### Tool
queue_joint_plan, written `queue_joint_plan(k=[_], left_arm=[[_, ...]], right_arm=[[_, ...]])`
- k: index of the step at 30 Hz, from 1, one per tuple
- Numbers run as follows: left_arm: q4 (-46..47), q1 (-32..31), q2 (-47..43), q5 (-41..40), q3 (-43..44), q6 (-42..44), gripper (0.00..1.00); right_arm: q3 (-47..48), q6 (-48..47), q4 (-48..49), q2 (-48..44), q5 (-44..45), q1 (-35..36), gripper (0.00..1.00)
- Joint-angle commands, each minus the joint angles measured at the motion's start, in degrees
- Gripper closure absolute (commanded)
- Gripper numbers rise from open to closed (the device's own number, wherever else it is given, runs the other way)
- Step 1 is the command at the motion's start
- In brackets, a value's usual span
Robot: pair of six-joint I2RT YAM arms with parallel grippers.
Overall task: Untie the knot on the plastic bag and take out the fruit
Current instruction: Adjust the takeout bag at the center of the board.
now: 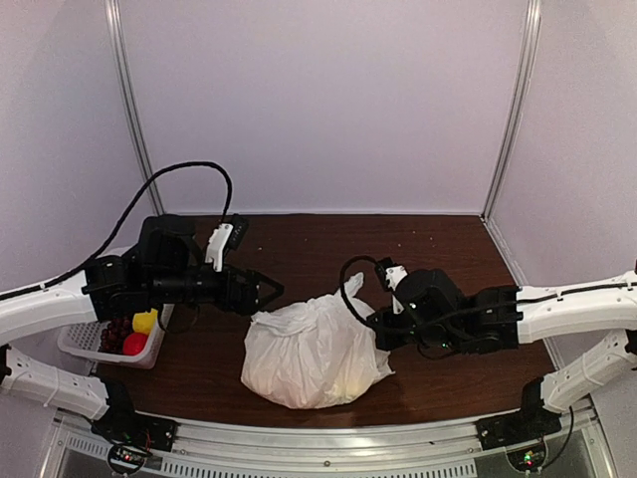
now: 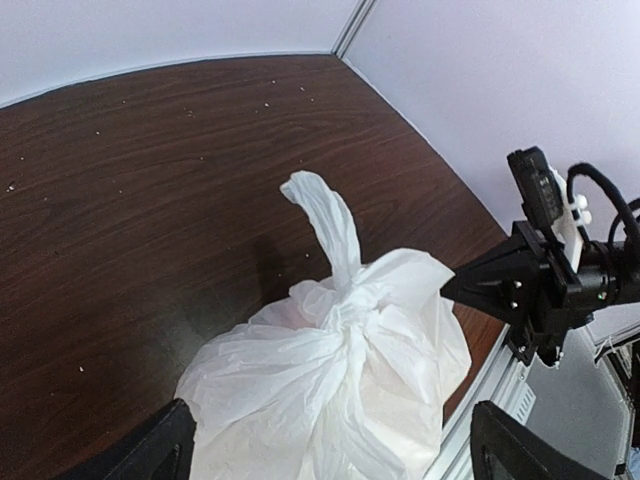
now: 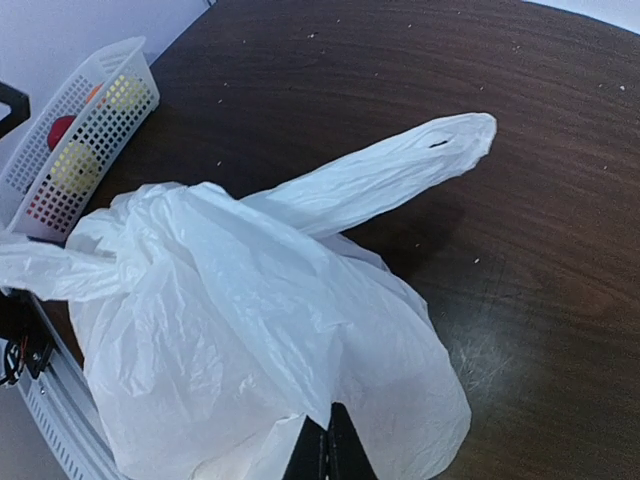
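The white plastic bag (image 1: 309, 354) lies tied on the dark table, near the front. Its knot (image 2: 350, 300) sits on top, with one handle end (image 3: 400, 165) sticking out long and free. The fruit inside is hidden by the film. My right gripper (image 3: 327, 445) is shut on a fold of the plastic bag at its right side (image 1: 383, 329). My left gripper (image 1: 269, 291) hangs open at the bag's upper left. Its two fingers (image 2: 165, 445) are just off the bag's edge without touching it.
A white slatted basket (image 1: 80, 344) stands at the left edge, holding a yellow fruit (image 1: 145, 321), a red apple (image 1: 134, 344) and dark grapes. It also shows in the right wrist view as the basket (image 3: 75, 140). The table's metal front rail (image 1: 328, 448) runs just in front of the bag.
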Motion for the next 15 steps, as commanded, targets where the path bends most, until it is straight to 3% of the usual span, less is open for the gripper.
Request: queue_joint_plan(k=[1, 10, 15], left_arm=[[3.0, -0.1, -1.6, -0.7, -1.5, -2.4, 0.02], [5.4, -0.1, -1.3, 0.9, -3.4, -4.0, 0.02], [5.4, -0.1, 3.5, 3.1, -2.7, -3.2, 0.05]], right_arm=[[3.3, -7.7, 4.4, 1.2, -1.4, -5.8, 1.0], [3.0, -10.4, 5.7, 2.8, -4.5, -8.7, 0.99], [-0.7, -8.0, 7.1, -0.6, -4.8, -8.7, 0.71]])
